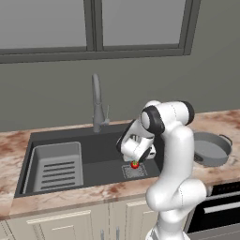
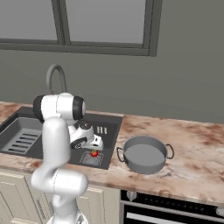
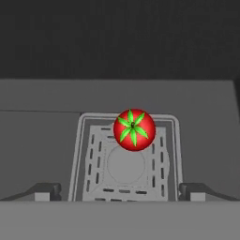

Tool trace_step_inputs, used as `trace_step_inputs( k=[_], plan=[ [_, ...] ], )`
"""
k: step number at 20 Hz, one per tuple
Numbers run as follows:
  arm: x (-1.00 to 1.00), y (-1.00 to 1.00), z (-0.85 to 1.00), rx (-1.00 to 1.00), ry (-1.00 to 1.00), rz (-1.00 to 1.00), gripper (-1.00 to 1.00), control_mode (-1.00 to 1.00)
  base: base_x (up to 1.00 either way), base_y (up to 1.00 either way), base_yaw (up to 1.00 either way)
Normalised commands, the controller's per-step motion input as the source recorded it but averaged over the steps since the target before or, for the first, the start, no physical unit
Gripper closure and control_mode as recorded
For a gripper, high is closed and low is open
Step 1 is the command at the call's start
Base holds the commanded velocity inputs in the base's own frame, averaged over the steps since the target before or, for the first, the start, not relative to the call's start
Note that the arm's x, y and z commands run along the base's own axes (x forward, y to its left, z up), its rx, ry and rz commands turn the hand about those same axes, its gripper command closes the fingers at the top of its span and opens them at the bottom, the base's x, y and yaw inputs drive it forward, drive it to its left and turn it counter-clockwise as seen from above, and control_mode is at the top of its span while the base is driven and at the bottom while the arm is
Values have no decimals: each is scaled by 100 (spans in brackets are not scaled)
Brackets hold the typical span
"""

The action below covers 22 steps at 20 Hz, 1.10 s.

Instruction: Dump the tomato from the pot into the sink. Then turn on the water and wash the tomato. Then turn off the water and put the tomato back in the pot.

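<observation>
Red tomato (image 3: 134,130) on the drain grate (image 3: 125,159) of the sink (image 1: 101,145); pot (image 2: 145,154) empty on the counter (image 2: 197,148).
Gripper (image 3: 120,190) hangs above the grate, jaws spread wide, holding nothing; the tomato lies just beyond its fingertips (image 3: 47,190).

The left base view looks forward and down from behind the arm's left side, at medium range, toward the far wall. The right base view does likewise from behind its right side. Both share the sink (image 1: 98,161), the pot (image 2: 144,155), the worktop (image 2: 192,144) and the tomato (image 1: 135,164). The hand view looks close down along the end effector (image 3: 122,191) at the drain grate (image 3: 125,161).
</observation>
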Motion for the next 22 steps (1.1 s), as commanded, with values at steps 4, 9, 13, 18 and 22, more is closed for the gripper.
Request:
trace_step_inputs(
  k=[4, 9, 13, 18, 22],
  plan=[
    [5, 0, -20, 0, 0, 0, -100, -100, 0, 0, 0],
    [9, 0, -17, 0, 0, 0, -100, -100, 0, 0, 0],
    [9, 0, -10, 0, 0, 0, -100, -100, 0, 0, 0],
    [16, 0, -11, 0, 0, 0, -100, -100, 0, 0, 0],
    [19, 0, -14, 0, 0, 0, -100, -100, 0, 0, 0]
  ],
)
